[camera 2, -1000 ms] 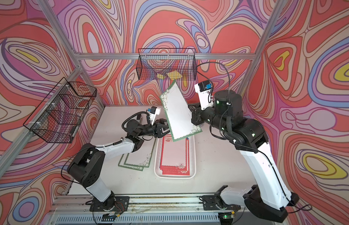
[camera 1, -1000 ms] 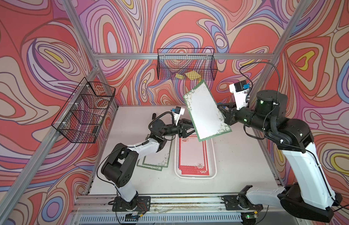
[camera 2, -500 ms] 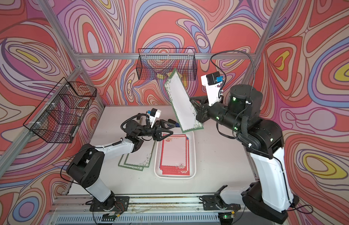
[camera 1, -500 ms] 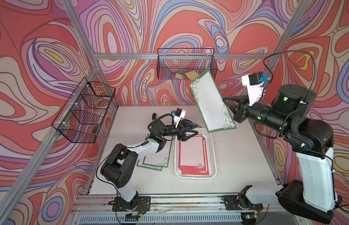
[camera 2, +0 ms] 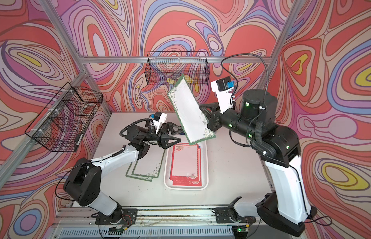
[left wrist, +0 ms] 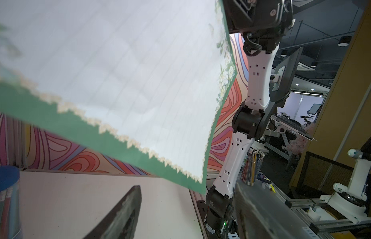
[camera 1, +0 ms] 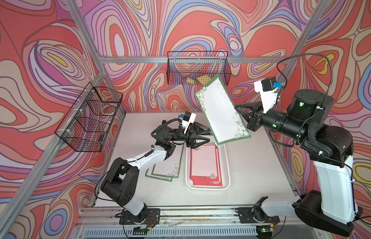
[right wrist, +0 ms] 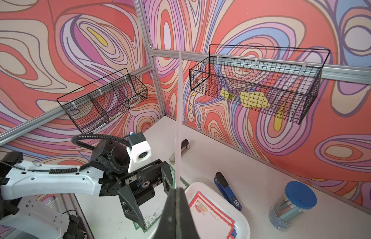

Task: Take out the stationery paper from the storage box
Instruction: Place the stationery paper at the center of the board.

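Grip check: your right gripper [camera 1: 236, 108] has its jaws pressed together on one long edge of a green-bordered sheet [camera 1: 221, 111], roughly halfway along that edge. The right wrist view confirms it: the paper runs edge-on straight out from between the closed fingers [right wrist: 169, 213].

Held sheet: clear of the table and tilted. Its upper corner rises in front of the back wire basket [camera 1: 198, 68]. Its lower short edge hangs just ahead of your left gripper [camera 1: 203, 135].

Left gripper: jaws spread wide, nothing between them (its own wrist view shows both fingers apart, with the sheet's green border overhead). Whether a finger brushes the sheet, you cannot tell from these views.

Storage box [camera 1: 207, 187]: flat on the table, with its far end beneath the left fingertips and well below the right jaws. Inside lies a stack of red-bordered sheets [camera 1: 204, 163], a blue edge peeking out along one side.

Already outside the box: two more green-bordered sheets [camera 1: 167, 167], overlapping on the table just beside the box, under your left forearm.

Past the right jaws' tips, on the table: a blue stapler [right wrist: 228, 190] close to the box rim, and a pencil jar [right wrist: 294, 207] with a blue lid farther off.
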{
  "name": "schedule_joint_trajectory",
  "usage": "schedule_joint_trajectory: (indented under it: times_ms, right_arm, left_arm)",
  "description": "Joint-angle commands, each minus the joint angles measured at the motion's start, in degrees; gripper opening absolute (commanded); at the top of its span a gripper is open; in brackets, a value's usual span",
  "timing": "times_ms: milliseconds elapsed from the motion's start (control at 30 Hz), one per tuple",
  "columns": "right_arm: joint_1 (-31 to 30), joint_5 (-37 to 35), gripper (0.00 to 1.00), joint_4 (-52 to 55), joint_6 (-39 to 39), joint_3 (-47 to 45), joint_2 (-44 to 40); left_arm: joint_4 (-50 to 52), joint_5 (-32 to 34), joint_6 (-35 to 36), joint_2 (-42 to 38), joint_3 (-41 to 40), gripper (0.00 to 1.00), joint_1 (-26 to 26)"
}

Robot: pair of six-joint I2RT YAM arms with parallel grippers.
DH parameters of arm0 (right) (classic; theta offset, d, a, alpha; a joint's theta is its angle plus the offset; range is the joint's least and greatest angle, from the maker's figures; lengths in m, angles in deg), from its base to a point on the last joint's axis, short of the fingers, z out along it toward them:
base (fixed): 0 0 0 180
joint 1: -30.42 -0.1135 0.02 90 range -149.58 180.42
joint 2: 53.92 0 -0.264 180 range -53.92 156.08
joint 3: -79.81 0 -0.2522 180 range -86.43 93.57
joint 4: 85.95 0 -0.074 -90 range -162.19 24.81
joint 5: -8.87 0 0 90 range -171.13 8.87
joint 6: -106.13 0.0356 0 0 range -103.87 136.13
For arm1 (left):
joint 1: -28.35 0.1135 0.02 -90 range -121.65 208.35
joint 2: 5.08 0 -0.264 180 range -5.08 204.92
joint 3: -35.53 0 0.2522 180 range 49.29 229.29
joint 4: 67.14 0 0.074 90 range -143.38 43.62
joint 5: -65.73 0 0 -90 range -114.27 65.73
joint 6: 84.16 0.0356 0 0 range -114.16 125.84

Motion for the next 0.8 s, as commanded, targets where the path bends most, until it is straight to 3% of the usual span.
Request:
schedule_joint_trajectory:
  times_ms: [0,333,767]
  right_arm:
    - [-0.3,2.7,0.0,-2.9,0.4,-1.8,-1.8]
    - [-0.3,5.2,0.0,-9.5,2.2,-9.4,-6.2]
    - [-0.3,6.2,0.0,-10.5,2.1,-9.7,-6.8]
  left_arm:
    - [-4.2,1.6,-2.2,-1.7,2.3,0.72,0.1]
    - [-4.2,5.3,-9.5,-1.4,6.7,0.57,0.0]
    - [-4.3,7.0,-18.1,5.8,11.3,0.33,-0.2]
